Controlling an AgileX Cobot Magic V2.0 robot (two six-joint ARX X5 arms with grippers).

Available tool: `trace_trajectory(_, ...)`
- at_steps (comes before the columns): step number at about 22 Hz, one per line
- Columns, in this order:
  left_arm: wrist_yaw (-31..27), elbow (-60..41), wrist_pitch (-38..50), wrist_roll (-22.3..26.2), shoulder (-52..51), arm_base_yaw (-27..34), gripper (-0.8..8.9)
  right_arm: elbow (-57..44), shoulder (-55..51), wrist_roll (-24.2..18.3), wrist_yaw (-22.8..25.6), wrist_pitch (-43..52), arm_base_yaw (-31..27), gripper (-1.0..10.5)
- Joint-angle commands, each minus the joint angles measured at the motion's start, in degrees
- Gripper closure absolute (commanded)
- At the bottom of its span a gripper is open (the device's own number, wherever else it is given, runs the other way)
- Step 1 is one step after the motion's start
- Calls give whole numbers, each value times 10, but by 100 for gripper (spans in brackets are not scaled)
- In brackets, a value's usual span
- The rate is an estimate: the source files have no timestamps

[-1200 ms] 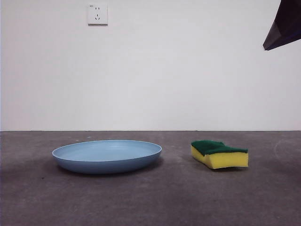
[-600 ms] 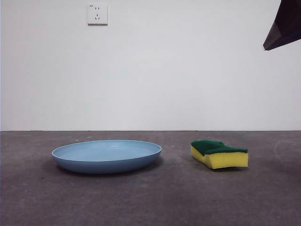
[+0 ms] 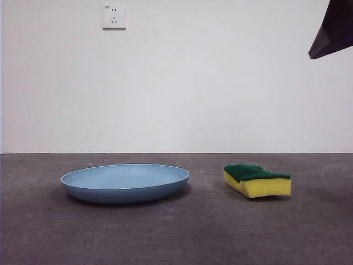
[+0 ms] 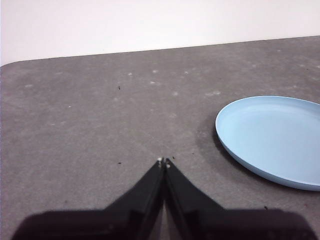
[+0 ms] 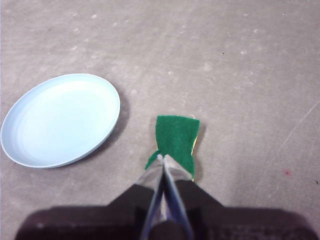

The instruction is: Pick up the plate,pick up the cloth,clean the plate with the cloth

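Observation:
The light-blue plate [image 3: 125, 183] lies flat on the grey table, left of centre in the front view. It also shows in the left wrist view [image 4: 272, 139] and in the right wrist view [image 5: 61, 119]. The cloth, a yellow sponge with a green top [image 3: 257, 180], lies to the plate's right. My right gripper [image 5: 161, 158] is shut and empty, hovering above the sponge [image 5: 175, 140]; its arm shows as a black tip [image 3: 333, 30] at the front view's top right corner. My left gripper [image 4: 163, 162] is shut and empty, above bare table beside the plate, apart from it.
A white wall with a socket [image 3: 114, 16] stands behind the table. The table's far edge [image 4: 150, 50] shows in the left wrist view. A faint curved scratch [image 5: 300, 125] marks the table beyond the sponge.

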Motion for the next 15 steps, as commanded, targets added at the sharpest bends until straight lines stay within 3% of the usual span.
trace_trajectory(1,0,-8,1,-4,-2,2,817,-2,0,6,2,3,0,945)
trace_trajectory(8,0,-8,1,-4,-2,1,817,-2,-1,5,2,2,0,945)
trace_trajectory(11,0,-8,1,-4,-2,1,817,-3,-35,-91,18,3,-21,945)
trace_trajectory(13,0,-8,1,-4,-2,2,817,-16,-64,-110,10,23,-70,945)
trace_trajectory(15,0,-8,1,-4,-2,2,817,-54,-108,-110,-27,70,-128,945)
